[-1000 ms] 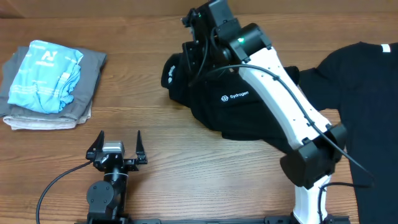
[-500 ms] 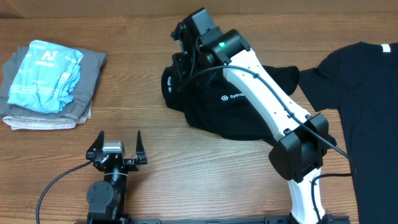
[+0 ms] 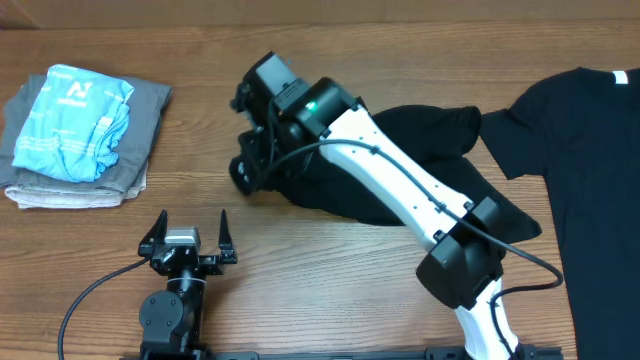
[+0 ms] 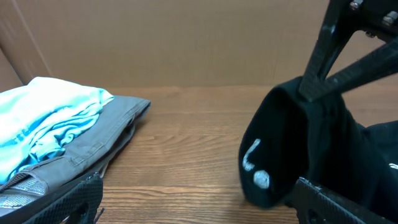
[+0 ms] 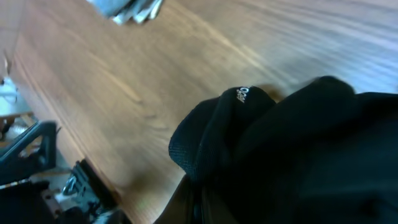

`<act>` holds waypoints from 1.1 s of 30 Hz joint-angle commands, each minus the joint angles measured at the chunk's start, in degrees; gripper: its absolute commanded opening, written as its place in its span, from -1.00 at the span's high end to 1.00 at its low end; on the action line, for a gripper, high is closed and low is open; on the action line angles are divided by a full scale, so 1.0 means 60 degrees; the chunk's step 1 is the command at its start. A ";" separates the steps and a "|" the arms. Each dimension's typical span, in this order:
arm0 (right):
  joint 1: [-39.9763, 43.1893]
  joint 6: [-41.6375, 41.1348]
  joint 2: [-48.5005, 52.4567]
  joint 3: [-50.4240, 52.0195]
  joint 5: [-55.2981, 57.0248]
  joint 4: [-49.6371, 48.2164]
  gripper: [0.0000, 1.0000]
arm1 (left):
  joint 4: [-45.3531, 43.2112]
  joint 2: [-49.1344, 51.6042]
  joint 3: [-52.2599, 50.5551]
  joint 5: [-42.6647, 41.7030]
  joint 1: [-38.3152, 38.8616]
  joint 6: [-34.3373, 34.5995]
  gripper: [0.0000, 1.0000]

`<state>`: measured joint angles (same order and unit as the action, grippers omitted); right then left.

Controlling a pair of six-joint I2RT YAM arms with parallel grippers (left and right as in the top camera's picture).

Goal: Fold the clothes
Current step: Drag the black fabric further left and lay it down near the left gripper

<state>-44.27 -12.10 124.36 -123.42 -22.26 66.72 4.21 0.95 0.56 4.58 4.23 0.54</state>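
Note:
My right gripper (image 3: pixel 247 168) reaches across to the table's left middle, shut on a bunched edge of a black T-shirt (image 3: pixel 400 170). That shirt trails to the right under the arm. In the left wrist view the pinched bunch (image 4: pixel 292 149) hangs just above the wood, white print showing on it. In the right wrist view my right gripper's fingers show at the bottom edge, pinching the black fabric. A second black T-shirt (image 3: pixel 590 160) with a white neck label (image 3: pixel 622 78) lies flat at the right edge. My left gripper (image 3: pixel 187 232) stands open near the front left, holding nothing.
A folded stack of grey and light blue clothes (image 3: pixel 75 125) sits at the far left, also visible in the left wrist view as the stack (image 4: pixel 56 130). A brown wall runs behind the table.
My right gripper has swept left and toward the front, dragging the black T-shirt with it. The left arm has stayed still.

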 commanded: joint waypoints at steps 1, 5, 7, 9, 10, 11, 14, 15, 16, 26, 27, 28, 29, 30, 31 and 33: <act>-0.0484 -0.0248 -0.0131 -0.0153 -0.0040 -0.0033 0.92 | -0.0040 -0.0109 -0.0047 0.0047 0.0066 0.0157 -1.00; -0.0885 -0.0280 -0.0131 -0.0138 0.0208 -0.0025 0.92 | -0.0040 -0.0109 -0.0047 0.0047 0.0066 0.0157 -1.00; -0.1064 -0.0284 -0.0131 -0.0087 0.0379 -0.0040 0.92 | -0.0040 -0.0109 -0.0047 0.0047 0.0066 0.0157 -1.00; -0.1180 -0.0284 -0.0131 0.0007 0.0375 -0.0087 0.92 | -0.0040 -0.0109 -0.0047 0.0047 0.0066 0.0157 -1.00; -0.1206 -0.0284 -0.0131 0.0044 0.0375 -0.0098 0.92 | -0.0040 -0.0109 -0.0047 0.0047 0.0066 0.0157 -1.00; -0.1231 -0.0284 -0.0131 0.0080 0.0379 -0.0102 0.92 | -0.0040 -0.0109 -0.0047 0.0047 0.0066 0.0157 -1.00; -0.1239 -0.0284 -0.0131 0.0277 0.0375 -0.0168 0.92 | -0.0040 -0.0109 -0.0047 0.0047 0.0066 0.0157 -1.00; -0.1239 -0.0284 -0.0131 0.0375 0.0375 -0.0215 0.92 | -0.0040 -0.0109 -0.0047 0.0047 0.0066 0.0157 -1.00; -0.1239 -0.0284 -0.0131 0.0492 0.0372 -0.0302 0.92 | -0.0040 -0.0109 -0.0047 0.0047 0.0066 0.0157 -1.00; -0.1239 -0.0528 -0.0131 0.1905 0.0270 -0.1370 0.70 | -0.0040 -0.0109 -0.0047 0.0047 0.0066 0.0157 -1.00; -0.1239 -0.0528 -0.0131 0.1989 0.0251 -0.1461 0.69 | -0.0040 -0.0109 -0.0047 0.0047 0.0066 0.0160 -1.00; -0.1239 -0.0525 -0.0131 0.2022 0.0266 -0.1497 0.70 | -0.0040 -0.0109 -0.0047 0.0047 0.0066 0.0157 -1.00; -0.1239 -0.0528 -0.0131 0.2022 0.0259 -0.1512 0.70 | -0.0040 -0.0109 -0.0047 0.0047 0.0066 0.0157 -1.00; -0.1239 -0.0528 -0.0131 0.2022 0.0259 -0.1563 0.70 | -0.0040 -0.0109 -0.0047 0.0047 0.0066 0.0157 -1.00; -0.1239 -0.0528 -0.0131 0.2022 0.0255 -0.1617 0.71 | -0.0040 -0.0109 -0.0047 0.0047 0.0066 0.0157 -1.00; -0.1228 -0.0532 -0.0131 0.2018 0.0255 -0.1668 0.75 | -0.0040 -0.0109 -0.0047 0.0047 0.0066 0.0157 -1.00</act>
<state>-51.75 -14.98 124.36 -111.37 -20.27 57.32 4.21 0.95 0.56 4.58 4.23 0.54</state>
